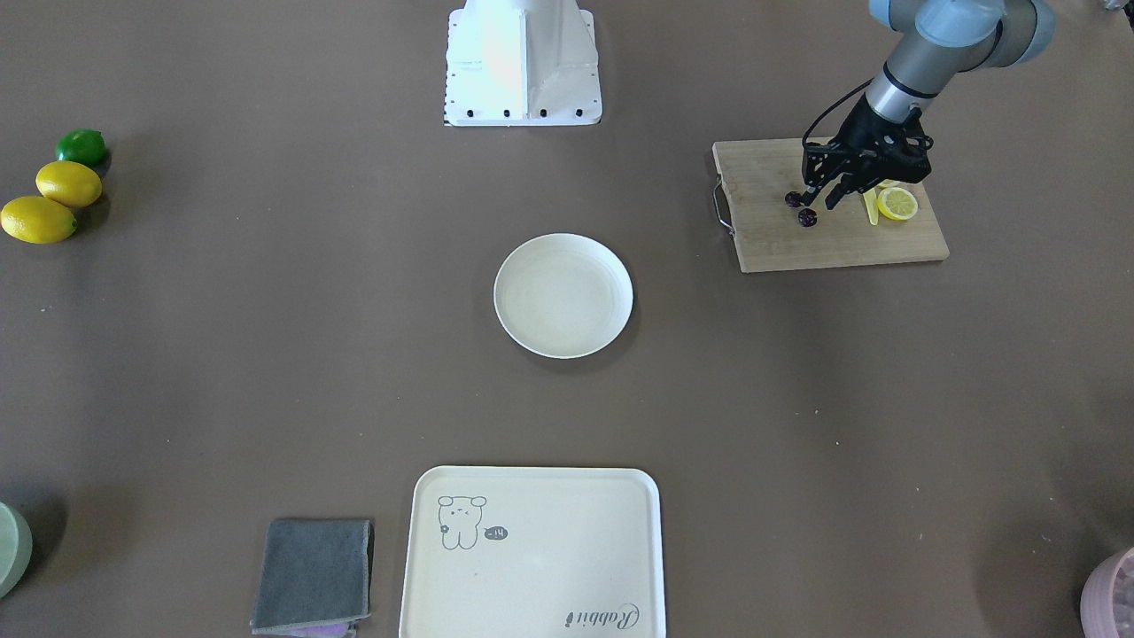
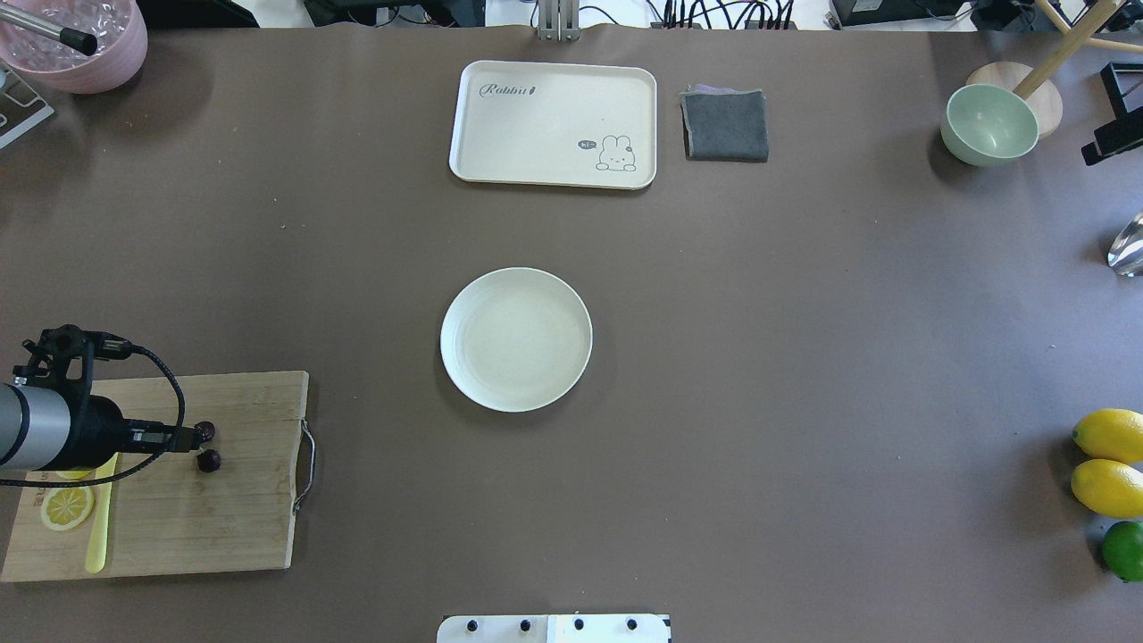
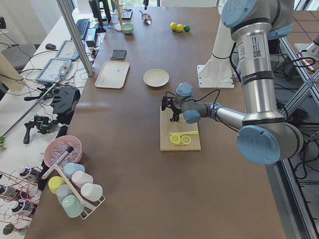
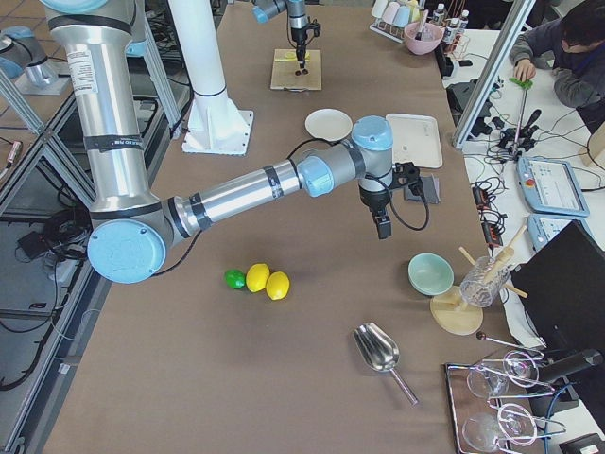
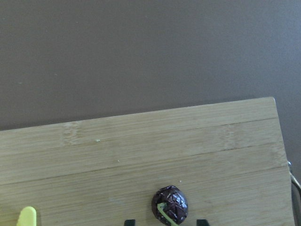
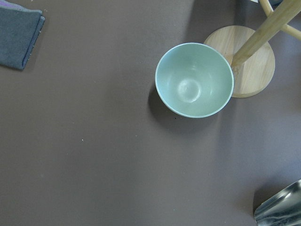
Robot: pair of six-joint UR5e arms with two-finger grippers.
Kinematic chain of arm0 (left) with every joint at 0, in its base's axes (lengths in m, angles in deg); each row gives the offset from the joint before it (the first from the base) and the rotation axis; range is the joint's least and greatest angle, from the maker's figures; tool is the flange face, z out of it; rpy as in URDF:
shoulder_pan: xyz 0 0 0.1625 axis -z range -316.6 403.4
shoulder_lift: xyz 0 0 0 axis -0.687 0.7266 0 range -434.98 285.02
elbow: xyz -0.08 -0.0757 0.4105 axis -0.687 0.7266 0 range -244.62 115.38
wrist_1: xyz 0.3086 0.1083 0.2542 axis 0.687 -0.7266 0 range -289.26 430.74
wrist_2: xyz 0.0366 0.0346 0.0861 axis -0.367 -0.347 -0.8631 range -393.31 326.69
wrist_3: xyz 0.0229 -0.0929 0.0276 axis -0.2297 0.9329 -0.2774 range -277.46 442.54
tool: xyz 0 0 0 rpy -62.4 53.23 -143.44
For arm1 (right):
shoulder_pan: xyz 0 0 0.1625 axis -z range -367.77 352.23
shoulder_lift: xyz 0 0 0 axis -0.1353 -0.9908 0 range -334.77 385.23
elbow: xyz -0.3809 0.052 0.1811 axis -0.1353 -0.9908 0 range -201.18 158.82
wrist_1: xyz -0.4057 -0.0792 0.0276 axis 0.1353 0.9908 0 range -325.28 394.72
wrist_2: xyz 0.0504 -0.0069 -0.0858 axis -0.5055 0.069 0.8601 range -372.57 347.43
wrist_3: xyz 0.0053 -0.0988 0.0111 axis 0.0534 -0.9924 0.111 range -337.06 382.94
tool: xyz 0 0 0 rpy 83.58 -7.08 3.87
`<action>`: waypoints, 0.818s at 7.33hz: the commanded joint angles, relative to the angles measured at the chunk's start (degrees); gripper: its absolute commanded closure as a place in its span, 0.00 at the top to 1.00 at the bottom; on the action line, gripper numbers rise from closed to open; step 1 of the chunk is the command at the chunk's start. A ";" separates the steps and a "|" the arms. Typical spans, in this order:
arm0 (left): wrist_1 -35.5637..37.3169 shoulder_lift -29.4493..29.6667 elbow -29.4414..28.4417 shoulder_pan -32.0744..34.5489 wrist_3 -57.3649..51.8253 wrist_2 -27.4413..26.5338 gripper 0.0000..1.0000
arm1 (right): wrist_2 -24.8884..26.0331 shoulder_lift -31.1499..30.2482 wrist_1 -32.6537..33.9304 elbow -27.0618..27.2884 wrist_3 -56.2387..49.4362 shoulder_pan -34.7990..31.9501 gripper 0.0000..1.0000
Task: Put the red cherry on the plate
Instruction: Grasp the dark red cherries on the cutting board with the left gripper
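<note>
The wide brown table (image 2: 804, 357) carries everything, and the work sits in two spots well apart. At my left end lies the rectangular bamboo cutting board (image 2: 241, 518) with a metal handle. It serves as the staging place for the fruit, so my left arm reaches down there. In the middle of the table waits the round, shallow cream-white plate (image 2: 516, 339). It is the goal, and nothing is on it yet.

My right pincer (image 4: 381, 225) hangs far off over the other end, above a pale green bowl (image 6: 194, 80). I judge it is parked there to keep out of the way. Only the side view shows it, and its fingers are wide apart.

My left pincer (image 1: 820, 200) points down, low over the half of the board nearer the plate. Its two fingertips stand apart. In the wrist view one berry lies between them with bare wood on either side, so nothing is gripped yet. I judge the spread is there to straddle the fruit before closing.

Just beside this pincer a yellow lemon slice (image 1: 897, 203) lies flat on the board, no part of this job.

Smallest is the red cherry (image 1: 807, 217), two tiny dark purplish-red berries, one showing a thin greenish stem. It rests on the board, well apart from the plate. So small and round, it may roll if a finger nudges it, so I judge the closing must be centred and gentle.
</note>
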 commanded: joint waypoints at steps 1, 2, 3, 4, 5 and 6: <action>-0.07 -0.07 0.75 0.31 0.00 0.00 0.00 | 0.02 -0.09 0.00 -0.03 -0.07 0.00 1.00; -0.07 -0.07 1.45 0.92 0.00 0.17 0.00 | -0.07 -0.52 -0.18 0.06 -0.07 0.00 1.00; -0.07 0.10 2.33 2.06 0.00 0.44 0.00 | -0.07 -0.62 -0.18 0.06 -0.07 -0.09 1.00; 0.02 0.71 3.99 3.72 0.17 0.87 0.00 | -0.07 -0.62 -0.18 -0.03 -0.07 -0.35 1.00; 0.11 2.46 4.79 3.74 0.26 0.88 0.00 | -0.07 -1.14 -0.35 0.06 -0.16 -0.44 1.00; 0.72 5.61 4.19 3.74 1.22 0.79 0.00 | -0.07 -1.84 -0.53 0.50 -0.16 -1.05 1.00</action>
